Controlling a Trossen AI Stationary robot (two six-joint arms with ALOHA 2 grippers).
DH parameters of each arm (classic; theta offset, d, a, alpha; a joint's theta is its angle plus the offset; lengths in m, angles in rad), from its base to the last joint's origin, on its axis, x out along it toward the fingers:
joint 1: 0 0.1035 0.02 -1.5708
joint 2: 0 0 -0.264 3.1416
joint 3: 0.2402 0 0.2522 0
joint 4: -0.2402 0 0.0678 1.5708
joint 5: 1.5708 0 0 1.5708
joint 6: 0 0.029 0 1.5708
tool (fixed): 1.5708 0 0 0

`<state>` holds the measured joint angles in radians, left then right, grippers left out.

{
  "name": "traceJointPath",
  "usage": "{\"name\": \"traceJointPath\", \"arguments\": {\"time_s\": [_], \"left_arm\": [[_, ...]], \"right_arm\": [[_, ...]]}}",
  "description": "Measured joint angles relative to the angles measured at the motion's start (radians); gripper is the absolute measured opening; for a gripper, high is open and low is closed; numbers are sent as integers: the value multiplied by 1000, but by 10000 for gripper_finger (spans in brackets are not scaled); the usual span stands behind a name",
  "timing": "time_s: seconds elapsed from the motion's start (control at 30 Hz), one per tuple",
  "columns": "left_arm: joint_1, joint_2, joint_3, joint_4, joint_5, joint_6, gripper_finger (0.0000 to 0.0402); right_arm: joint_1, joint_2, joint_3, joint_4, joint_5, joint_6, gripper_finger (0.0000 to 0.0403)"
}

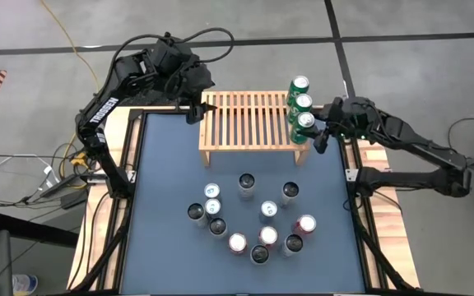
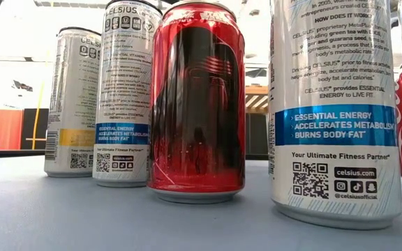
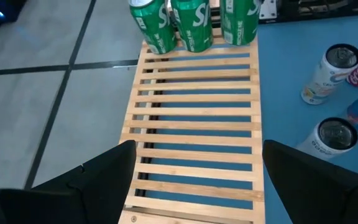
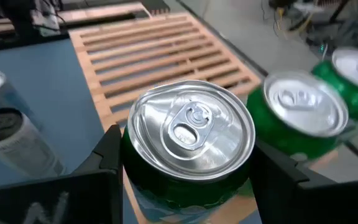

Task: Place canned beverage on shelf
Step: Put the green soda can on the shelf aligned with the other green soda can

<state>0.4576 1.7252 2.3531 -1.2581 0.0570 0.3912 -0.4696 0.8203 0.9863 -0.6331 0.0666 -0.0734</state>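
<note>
Three green cans at shelf (image 1: 249,122) right edge; right gripper (image 1: 318,131) jaws grasping third can (image 1: 305,123), release next; left gripper (image 1: 194,111) jaws released.

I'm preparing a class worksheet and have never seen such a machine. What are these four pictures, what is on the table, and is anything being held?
It is a robot with two dark arms at a table, each ending in a two-finger gripper. One picture looks down from above, one looks level across the table, and two come from cameras on the wrists. A wooden shelf stands at the far edge with three green cans along its right end. The right gripper is closed around the nearest green can. The left gripper waits open at the shelf's left end. About a dozen loose cans stand on the blue table.
</note>
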Motion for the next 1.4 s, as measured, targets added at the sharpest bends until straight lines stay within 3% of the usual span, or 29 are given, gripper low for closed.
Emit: {"name": "traceJointPath", "arguments": {"time_s": [0.87,1.4], "left_arm": [[0,0,0,1,-19,-3,336],[0,0,0,1,-20,5,336]], "right_arm": [[-99,23,-50,52,-122,-61,211],[-103,23,-28,12,-117,-59,220]]}}
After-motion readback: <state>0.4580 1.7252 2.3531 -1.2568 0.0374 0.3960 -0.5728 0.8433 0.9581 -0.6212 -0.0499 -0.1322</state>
